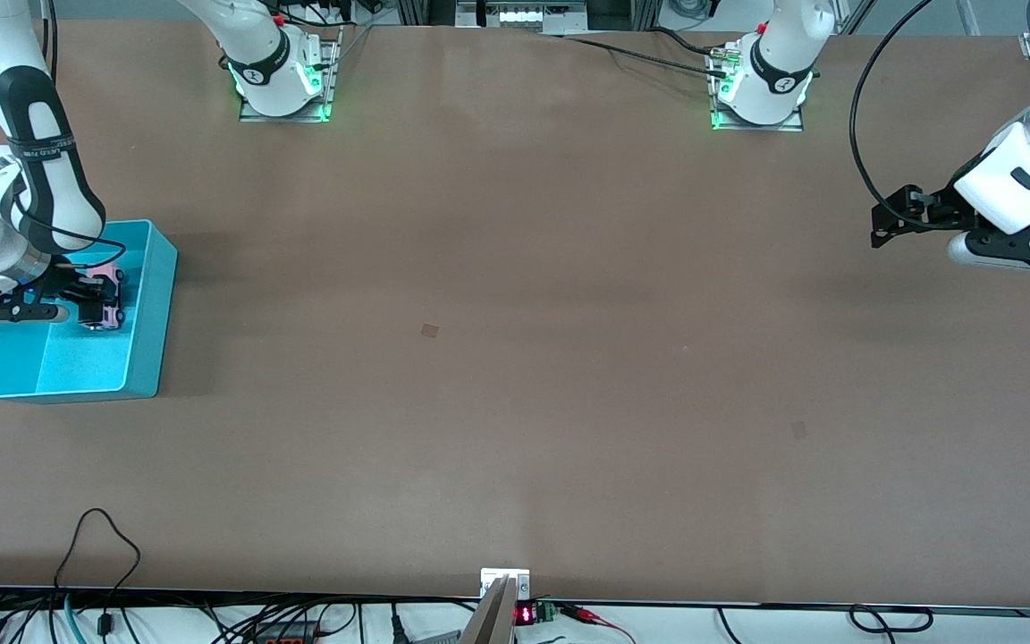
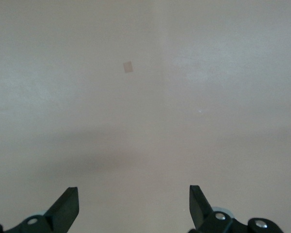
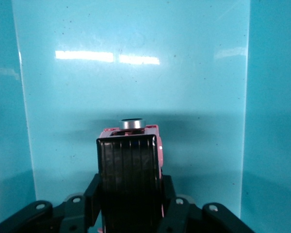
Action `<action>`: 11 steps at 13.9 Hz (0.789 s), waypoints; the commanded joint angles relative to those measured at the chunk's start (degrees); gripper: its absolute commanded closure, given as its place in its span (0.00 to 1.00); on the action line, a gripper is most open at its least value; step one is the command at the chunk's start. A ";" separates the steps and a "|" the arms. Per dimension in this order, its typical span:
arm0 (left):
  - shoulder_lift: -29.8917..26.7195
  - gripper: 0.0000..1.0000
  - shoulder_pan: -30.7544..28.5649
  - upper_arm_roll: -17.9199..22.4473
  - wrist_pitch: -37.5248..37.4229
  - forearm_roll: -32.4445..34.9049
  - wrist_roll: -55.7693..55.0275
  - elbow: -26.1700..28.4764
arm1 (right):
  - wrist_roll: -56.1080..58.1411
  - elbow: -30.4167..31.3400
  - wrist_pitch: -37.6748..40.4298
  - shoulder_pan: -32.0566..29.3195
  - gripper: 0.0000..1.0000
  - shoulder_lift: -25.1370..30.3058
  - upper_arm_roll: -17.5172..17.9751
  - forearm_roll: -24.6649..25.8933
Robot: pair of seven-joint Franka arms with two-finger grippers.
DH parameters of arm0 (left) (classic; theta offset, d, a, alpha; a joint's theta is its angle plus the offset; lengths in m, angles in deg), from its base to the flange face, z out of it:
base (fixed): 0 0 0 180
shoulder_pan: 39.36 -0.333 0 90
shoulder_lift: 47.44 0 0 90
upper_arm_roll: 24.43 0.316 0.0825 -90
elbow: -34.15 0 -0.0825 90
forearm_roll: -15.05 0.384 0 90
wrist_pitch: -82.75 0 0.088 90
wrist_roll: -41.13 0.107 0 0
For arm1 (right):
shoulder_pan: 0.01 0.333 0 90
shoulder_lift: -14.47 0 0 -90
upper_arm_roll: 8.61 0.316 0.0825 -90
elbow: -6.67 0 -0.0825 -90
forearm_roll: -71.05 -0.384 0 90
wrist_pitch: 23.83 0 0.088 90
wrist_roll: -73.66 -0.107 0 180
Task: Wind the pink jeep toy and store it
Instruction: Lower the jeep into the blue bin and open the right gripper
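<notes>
The pink jeep toy [image 1: 108, 309] is inside the turquoise bin [image 1: 153, 304] at the right arm's end of the table. My right gripper [image 1: 97, 300] reaches down into the bin and is shut on the jeep. In the right wrist view the jeep's black ribbed roof [image 3: 128, 167] fills the gap between the fingers [image 3: 93, 191] of the right gripper [image 3: 131, 189], with the bin's wall [image 3: 136, 73] all around. I cannot tell whether the jeep touches the bin's floor. My left gripper [image 1: 879, 228] is open and empty over bare table at the left arm's end; it also shows in the left wrist view [image 2: 132, 196].
A small tan patch [image 1: 429, 330] lies on the brown table near the middle; it also shows in the left wrist view [image 2: 128, 66]. Cables and a small fixture [image 1: 505, 586] run along the table edge nearest the front camera.
</notes>
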 commanded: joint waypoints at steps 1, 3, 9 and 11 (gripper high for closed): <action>0.55 0.00 0.21 0.14 -0.28 -0.40 1.00 -1.28 | 1.66 -0.09 -0.38 -0.53 0.20 0.85 0.67 -1.49; 0.55 0.00 0.21 0.14 -0.28 -0.49 1.00 -1.28 | 1.75 -1.13 -0.04 0.34 0.00 1.54 0.93 -1.41; 0.55 0.00 0.21 0.14 -0.45 -0.49 1.00 -1.28 | 8.16 -3.33 4.35 4.21 0.00 9.45 0.93 -0.97; 0.55 0.00 0.21 0.14 -0.45 -0.49 1.00 -1.28 | 7.90 -5.52 7.25 4.65 0.00 11.47 1.11 -0.88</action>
